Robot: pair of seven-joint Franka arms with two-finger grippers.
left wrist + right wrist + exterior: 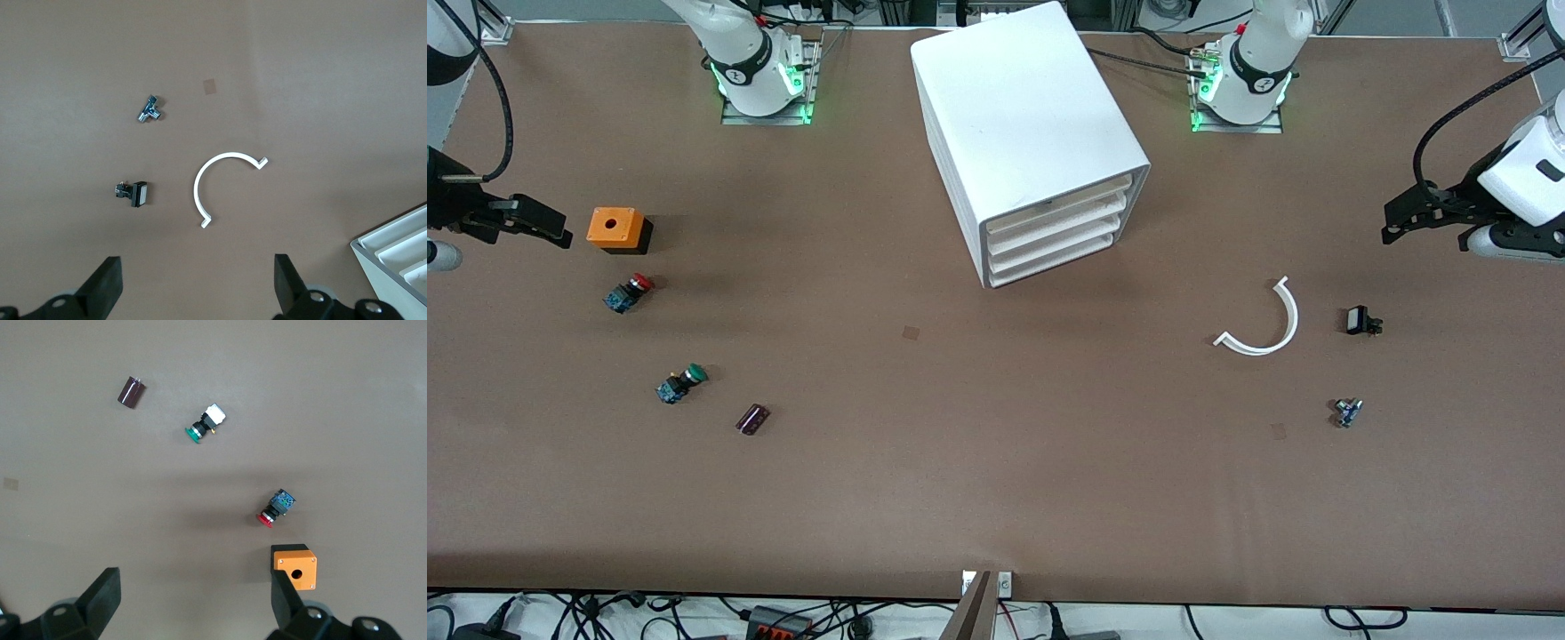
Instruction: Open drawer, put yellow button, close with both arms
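Note:
The yellow button shows in the front and right wrist views. The white drawer cabinet [1032, 133] stands at the table's middle near the arm bases, and all its drawers [1058, 236] are shut; its corner also shows in the left wrist view [400, 257]. My left gripper [1405, 220] is open and empty, up over the left arm's end of the table; in the left wrist view [198, 275] it is over bare table. My right gripper [551, 228] is open and empty over the right arm's end, beside the yellow button, an orange box [616, 228]; it also shows in the right wrist view [197, 590].
Toward the right arm's end lie a red-capped switch [630, 292], a green-capped switch [680, 384] and a dark purple cylinder [751, 419]. Toward the left arm's end lie a white curved strip [1267, 324], a small black part [1360, 320] and a small blue-metal part [1347, 412].

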